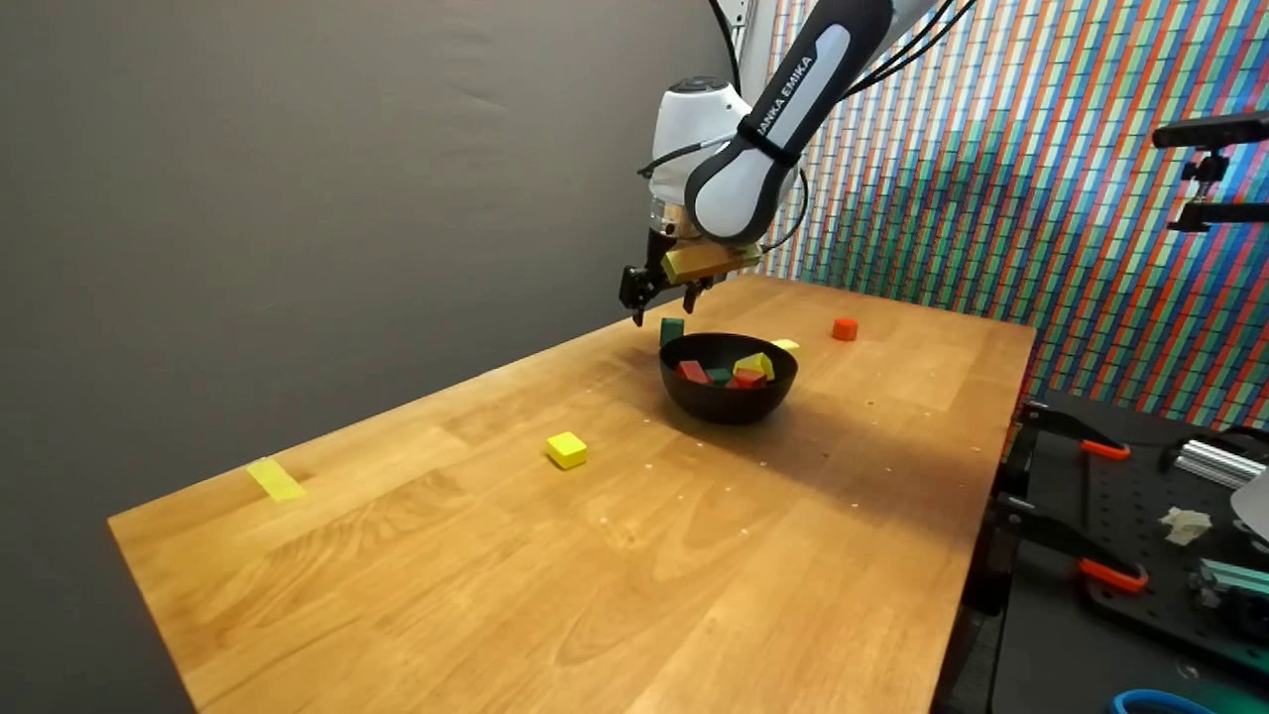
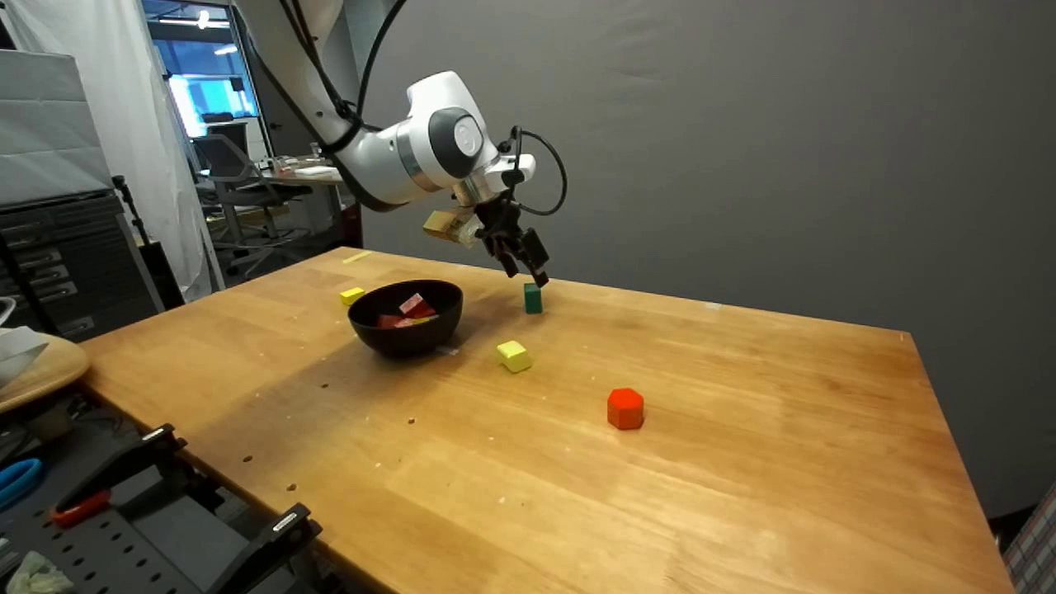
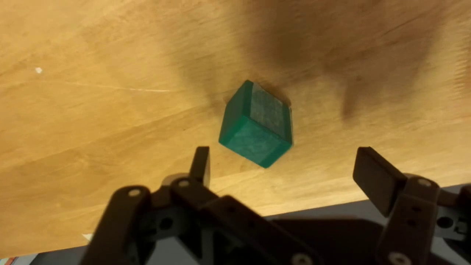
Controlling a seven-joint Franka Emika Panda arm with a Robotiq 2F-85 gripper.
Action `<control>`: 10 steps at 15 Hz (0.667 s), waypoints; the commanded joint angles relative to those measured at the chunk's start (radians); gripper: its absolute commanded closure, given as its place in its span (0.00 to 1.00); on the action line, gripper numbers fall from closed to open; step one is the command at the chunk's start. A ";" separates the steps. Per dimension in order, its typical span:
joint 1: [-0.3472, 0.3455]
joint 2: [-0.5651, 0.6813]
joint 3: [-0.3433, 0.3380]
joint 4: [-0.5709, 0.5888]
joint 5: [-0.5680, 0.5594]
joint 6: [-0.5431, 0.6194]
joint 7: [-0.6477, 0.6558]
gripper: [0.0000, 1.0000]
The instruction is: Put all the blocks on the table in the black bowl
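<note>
A green block [image 1: 671,331] stands upright near the table's [image 1: 615,595] wall-side edge; it also shows in an exterior view [image 2: 533,299] and in the wrist view [image 3: 257,129]. My gripper [image 1: 663,311] is open and empty just above it, with the block ahead of and between the fingertips [image 3: 282,149], not touching. The black bowl [image 1: 729,405] stands beside it, holding several red, yellow and green blocks; it also shows in an exterior view [image 2: 406,340]. A yellow block [image 1: 566,451], another yellow block [image 2: 514,356] and an orange-red block [image 2: 625,410] lie loose on the table.
A yellow tape strip [image 1: 276,479] is stuck near the table's far corner. A grey wall [image 1: 347,198] stands along the table edge behind the green block. Black clamps with orange-red tips [image 1: 1076,550] and a dark side surface [image 1: 1051,635] lie along the opposite edge.
</note>
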 commanded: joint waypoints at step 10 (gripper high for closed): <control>-0.106 0.023 0.107 0.059 0.205 -0.091 -0.141 0.71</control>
